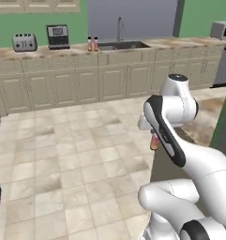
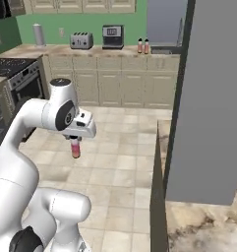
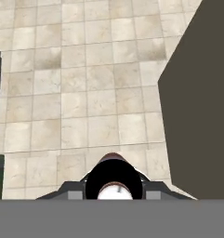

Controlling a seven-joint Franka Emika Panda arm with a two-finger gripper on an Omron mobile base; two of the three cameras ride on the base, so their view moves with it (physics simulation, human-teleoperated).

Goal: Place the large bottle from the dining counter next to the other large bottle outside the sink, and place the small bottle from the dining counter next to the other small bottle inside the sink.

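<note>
Hanging upright over the floor, the small bottle (image 2: 75, 147) stays level because the end effector (image 2: 74, 139) is clenched on its top, sink (image 1: 123, 46) far off.

Two bottles (image 1: 92, 44) stand on the far counter (image 1: 48, 52), just left of the sink (image 1: 124, 46).

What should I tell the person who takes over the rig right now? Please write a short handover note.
Gripper: shut on the small bottle, held upright above the floor, beside the dining counter.
Two bottles stand together on the far counter just left of the sink, so the large one looks already placed.
Inside of the sink: not visible from here.
Left: carry the small bottle across to the sink and set it inside, next to the other small bottle.
</note>
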